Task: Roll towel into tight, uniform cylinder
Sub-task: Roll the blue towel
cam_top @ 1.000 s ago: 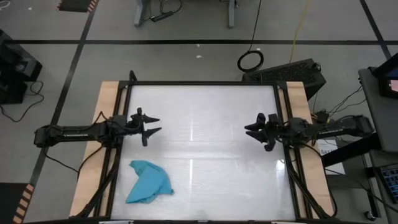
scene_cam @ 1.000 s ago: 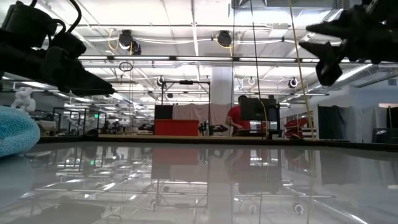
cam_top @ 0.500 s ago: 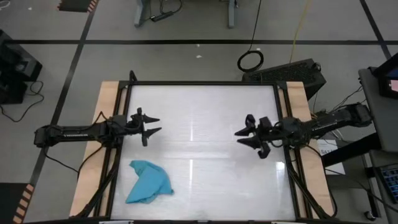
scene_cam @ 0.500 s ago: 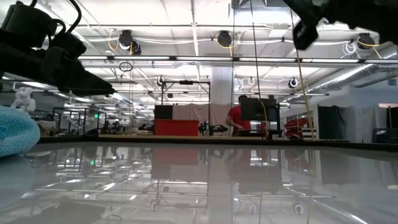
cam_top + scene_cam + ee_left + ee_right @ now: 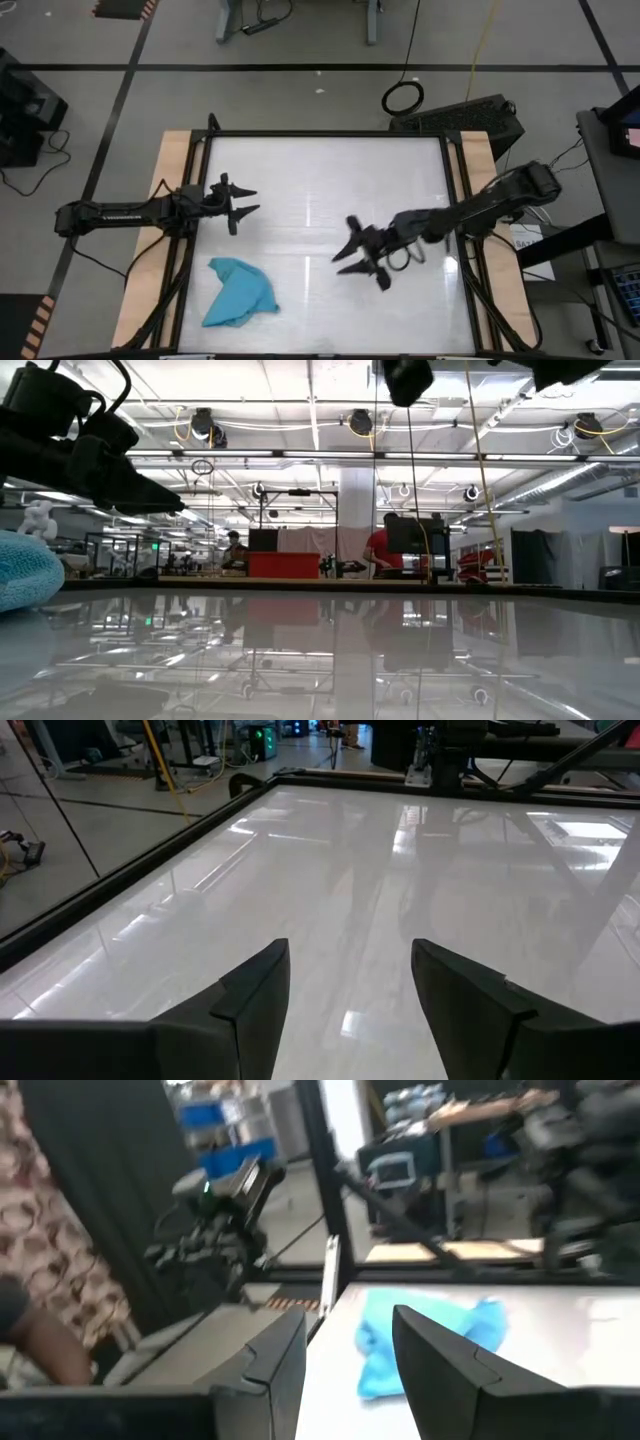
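The turquoise towel (image 5: pixel 238 292) is seen crumpled in a rough wedge at the near-left corner of the white worktop (image 5: pixel 330 180), its long axis running diagonally from that corner toward the worktop's middle. The right pincer (image 5: pixel 352 258) is held open and empty over the middle, well apart from the towel, while the left pincer (image 5: pixel 243 200) is parked half open beyond it. If the bunched cloth were gripped unflattened, a lopsided, loose roll would likely result.

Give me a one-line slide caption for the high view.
Right gripper, open, reaches over mid-table toward the crumpled towel; left gripper waits open near the left edge.
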### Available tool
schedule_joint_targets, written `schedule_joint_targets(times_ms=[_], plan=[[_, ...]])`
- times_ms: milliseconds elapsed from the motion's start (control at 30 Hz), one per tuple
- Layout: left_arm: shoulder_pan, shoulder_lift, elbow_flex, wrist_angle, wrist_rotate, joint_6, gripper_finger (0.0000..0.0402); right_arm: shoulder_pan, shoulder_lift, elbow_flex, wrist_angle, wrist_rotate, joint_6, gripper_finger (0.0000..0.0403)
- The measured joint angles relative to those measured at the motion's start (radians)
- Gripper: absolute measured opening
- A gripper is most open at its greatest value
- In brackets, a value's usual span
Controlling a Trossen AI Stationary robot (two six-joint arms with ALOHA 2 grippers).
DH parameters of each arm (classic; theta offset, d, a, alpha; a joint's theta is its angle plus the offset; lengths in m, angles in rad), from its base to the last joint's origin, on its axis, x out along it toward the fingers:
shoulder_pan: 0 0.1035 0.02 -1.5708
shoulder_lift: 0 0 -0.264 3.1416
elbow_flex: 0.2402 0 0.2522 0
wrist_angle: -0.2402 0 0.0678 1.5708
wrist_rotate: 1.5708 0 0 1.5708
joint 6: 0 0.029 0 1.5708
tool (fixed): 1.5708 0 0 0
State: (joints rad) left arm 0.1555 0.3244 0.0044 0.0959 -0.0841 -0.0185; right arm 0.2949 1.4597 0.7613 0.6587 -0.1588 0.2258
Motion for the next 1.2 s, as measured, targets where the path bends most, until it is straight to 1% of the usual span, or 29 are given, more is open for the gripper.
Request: schedule_joint_targets(times_ms=[300, 433, 567, 767, 967, 1200], plan=[[0.0, 0.0, 0.0, 0.0, 0.0, 0.0, 0.0216, 0.061, 0.311, 0.231, 0.001, -0.005, -0.033, 0.0141], [0.0, 0.0, 0.0, 0.0, 0.0, 0.0, 0.0216, 0.077, 0.416, 0.329, -0.015, -0.005, -0.057, 0.0141], [0.0, 0.0, 0.0, 0.0, 0.0, 0.0, 0.0216, 0.087, 0.494, 0.401, -0.026, -0.005, -0.084, 0.0141], [0.0, 0.0, 0.0, 0.0, 0.0, 0.0, 0.0216, 0.095, 0.575, 0.473, -0.032, -0.029, -0.086, 0.0141], [0.0, 0.0, 0.0, 0.0, 0.0, 0.0, 0.0216, 0.11, 0.637, 0.513, -0.034, -0.031, -0.103, 0.0141], [0.0, 0.0, 0.0, -0.003, 0.0, 0.0, 0.0216, 0.113, 0.654, 0.525, -0.057, -0.031, -0.118, 0.0141]])
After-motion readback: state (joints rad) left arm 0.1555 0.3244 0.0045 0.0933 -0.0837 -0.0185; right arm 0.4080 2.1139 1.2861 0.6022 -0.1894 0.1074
